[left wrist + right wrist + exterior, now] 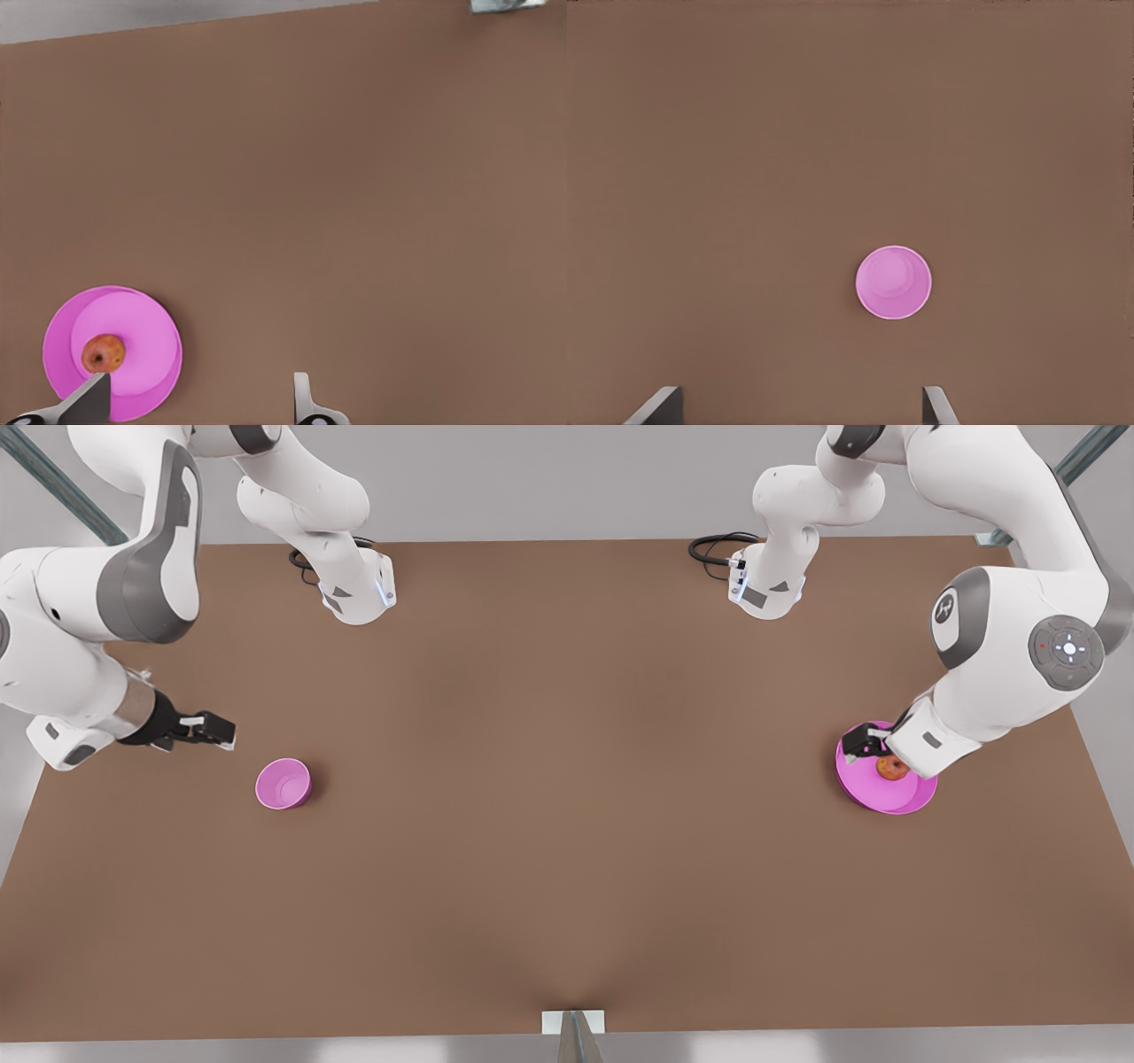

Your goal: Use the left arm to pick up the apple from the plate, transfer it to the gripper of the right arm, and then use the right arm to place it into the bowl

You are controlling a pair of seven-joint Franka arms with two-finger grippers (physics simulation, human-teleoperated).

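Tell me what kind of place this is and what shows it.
Most likely a simulated tabletop test bench, not a kitchen: a bare brown table with two arms bolted to it, metal frame struts at its corners, and an apple on a plate, plus a bowl.

Left gripper (866, 746) sits low at the front view's right, arm bent sharply down from its base, wrist angled inward; fingers (301, 394) spread wide apart. Right gripper (213, 731) hangs at the front view's left, forearm near horizontal, pointing toward table centre; fingers (935, 403) parted, holding nothing.
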